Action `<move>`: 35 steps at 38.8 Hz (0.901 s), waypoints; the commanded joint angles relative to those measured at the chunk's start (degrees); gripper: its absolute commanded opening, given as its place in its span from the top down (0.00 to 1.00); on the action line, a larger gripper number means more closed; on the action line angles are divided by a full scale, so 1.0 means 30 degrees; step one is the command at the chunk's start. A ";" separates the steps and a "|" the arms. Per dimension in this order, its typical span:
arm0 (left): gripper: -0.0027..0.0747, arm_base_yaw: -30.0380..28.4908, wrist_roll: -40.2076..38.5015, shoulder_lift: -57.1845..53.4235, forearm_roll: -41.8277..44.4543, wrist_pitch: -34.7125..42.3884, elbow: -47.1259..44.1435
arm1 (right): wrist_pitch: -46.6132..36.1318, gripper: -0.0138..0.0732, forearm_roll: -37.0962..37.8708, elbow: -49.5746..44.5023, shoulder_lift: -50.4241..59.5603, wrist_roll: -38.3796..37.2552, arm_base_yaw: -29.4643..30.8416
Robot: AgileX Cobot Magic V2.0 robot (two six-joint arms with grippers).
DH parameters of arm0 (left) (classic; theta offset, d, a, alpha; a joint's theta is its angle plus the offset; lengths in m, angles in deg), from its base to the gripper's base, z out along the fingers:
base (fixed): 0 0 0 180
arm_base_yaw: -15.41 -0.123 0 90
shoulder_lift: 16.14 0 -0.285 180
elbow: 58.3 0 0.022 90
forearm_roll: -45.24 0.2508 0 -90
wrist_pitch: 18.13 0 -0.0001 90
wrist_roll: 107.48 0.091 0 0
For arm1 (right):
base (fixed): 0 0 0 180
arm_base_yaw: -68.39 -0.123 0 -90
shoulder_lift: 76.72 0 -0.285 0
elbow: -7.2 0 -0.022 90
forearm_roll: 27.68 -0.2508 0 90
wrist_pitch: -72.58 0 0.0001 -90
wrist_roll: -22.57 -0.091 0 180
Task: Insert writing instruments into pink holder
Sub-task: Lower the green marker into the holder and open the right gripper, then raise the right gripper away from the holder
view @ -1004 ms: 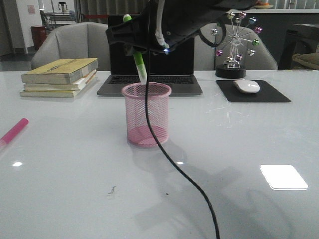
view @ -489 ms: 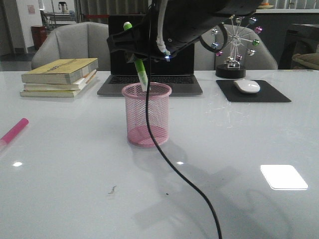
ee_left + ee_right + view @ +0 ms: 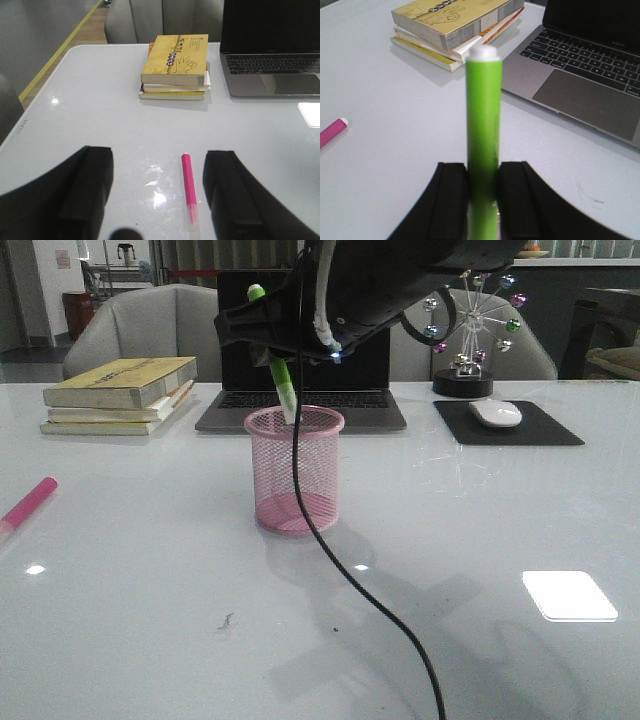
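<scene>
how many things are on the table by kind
highlighter markers: 2, lime green in the right tool, magenta pink lying flat
pale pink wire-mesh pen cup: 1
stacked books: 3
laptop: 1
white mouse: 1
black mouse pad: 1
ball ornament: 1
total: 10

Tabletop: glossy white tabletop (image 3: 520, 510), mirroring a bright rectangular light patch (image 3: 569, 596) at the near right.
Books: stack of yellow-covered books (image 3: 120, 395) at the far left.
Laptop: open dark laptop (image 3: 300, 405) at the far middle, screen black.
Mouse: white mouse (image 3: 495, 413) on a black mouse pad (image 3: 506, 424), far right.
Ornament: wheel-shaped desk ornament (image 3: 470, 330) with coloured balls, behind the pad.
Seating: grey armchair (image 3: 140, 330) behind the books.
Floor: grey floor with a yellow line (image 3: 60, 50) beside the tabletop.
</scene>
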 commanded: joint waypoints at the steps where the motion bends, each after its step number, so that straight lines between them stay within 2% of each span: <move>1: 0.39 0.0119 -0.0056 0.0017 0.0000 0.1377 0.0730 | -0.1432 0.46 0.0186 0.0464 0.1288 0.0181 0.0057; 21: 0.39 0.0119 -0.0056 0.0017 0.0000 0.1412 0.0730 | -0.0869 0.46 0.0512 0.0508 0.1358 0.0742 0.0262; 29: 0.39 0.0119 -0.0056 0.0017 0.0000 0.1450 0.0730 | 0.2355 0.46 0.0461 0.0548 0.2855 0.0851 0.1314; 35: 0.39 0.0119 -0.0056 0.0017 0.0000 0.1449 0.0730 | 0.4692 0.46 0.0478 0.0548 0.5041 0.0851 0.2826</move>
